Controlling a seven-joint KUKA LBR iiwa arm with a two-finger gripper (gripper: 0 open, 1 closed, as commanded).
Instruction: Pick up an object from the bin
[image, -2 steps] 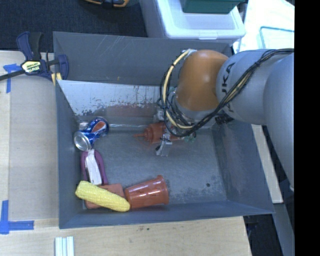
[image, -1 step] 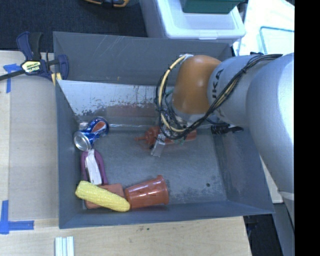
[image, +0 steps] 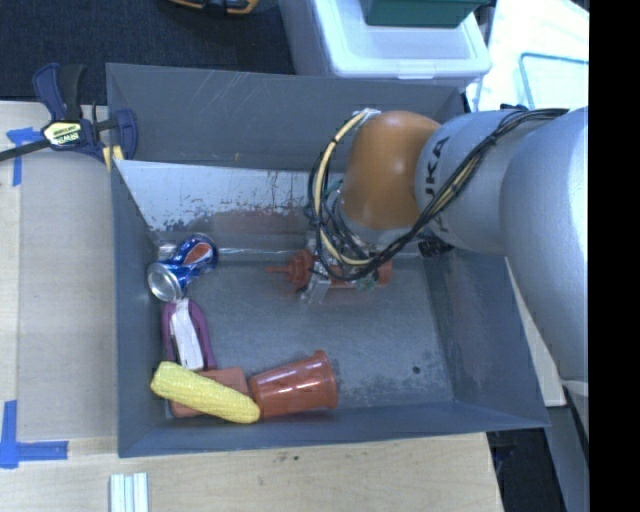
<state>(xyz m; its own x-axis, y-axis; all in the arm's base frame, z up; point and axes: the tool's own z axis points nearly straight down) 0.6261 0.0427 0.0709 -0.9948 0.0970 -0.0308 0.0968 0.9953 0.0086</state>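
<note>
Several loose things lie in the grey bin (image: 420, 340), most of them gathered along its left wall and in its near-left corner. A crushed blue drink can (image: 184, 264) rests against the left wall. Toward the near edge from it lies a pink-and-white oblong thing (image: 187, 336). Next comes a yellow corn cob (image: 205, 392), resting on a flat reddish piece (image: 228, 379). An orange-red cup (image: 296, 384) lies on its side just beside the cob, along the near edge.

Well apart from that group, close to the far wall and about midway between the left and right walls, sits a small red-brown thing (image: 300, 268). The tool (image: 322, 282) is low over the bin floor just beside it, under the arm's orange wrist cover (image: 385, 170) and its loops of cable (image: 330, 170). The wrist hides most of the tool, so I cannot tell whether it is released or clenched, nor whether the small red-brown thing is inside its grip or only next to it.

As a judgement, the task is at the grasping stage and not yet done. The small red-brown thing appears to sit on the bin floor, and nothing is raised. What is left is to secure a grip on it and lift it clear of the bin. The can, the cob, the cup and their neighbours lie far from the tool.
</note>
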